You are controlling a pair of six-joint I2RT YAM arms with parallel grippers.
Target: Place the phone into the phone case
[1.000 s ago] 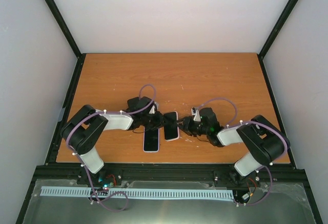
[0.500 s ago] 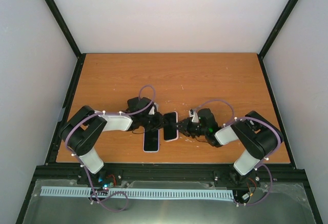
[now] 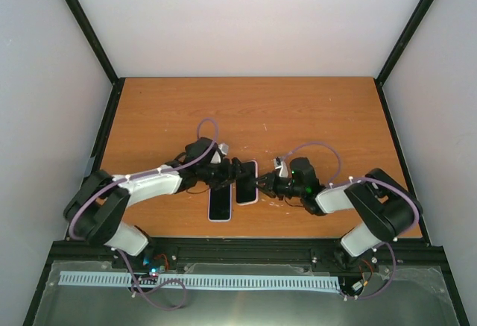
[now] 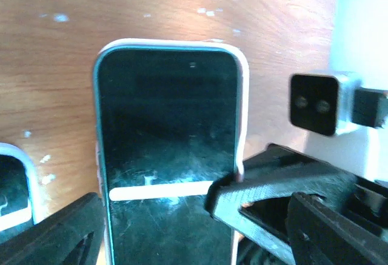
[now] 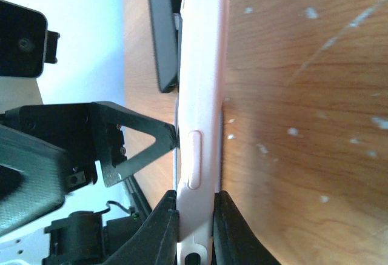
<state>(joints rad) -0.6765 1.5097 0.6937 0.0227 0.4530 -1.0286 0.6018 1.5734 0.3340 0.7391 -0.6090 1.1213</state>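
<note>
The phone (image 3: 247, 180) is held dark screen up just above the table inside a pale pink phone case (image 5: 200, 83). The left wrist view shows the screen (image 4: 167, 131) framed by the case's rim (image 4: 244, 95). My left gripper (image 3: 231, 174) is open and straddles the phone's near end (image 4: 151, 198); its right fingertip (image 4: 221, 195) is clear of the phone's right edge. My right gripper (image 3: 262, 186) comes in from the right and is shut on the case's edge (image 5: 195, 201), one finger on the screen side and one on the table side.
A second dark-screened phone (image 3: 220, 205) with a white rim lies just left of and nearer than the first, and shows at the left wrist view's left edge (image 4: 11, 186). Bare wooden table (image 3: 246, 110) stretches behind; black frame posts stand at its edges.
My left jaws have spread wide over the phone and that arm has risen. My right jaws have closed onto the case's edge.
</note>
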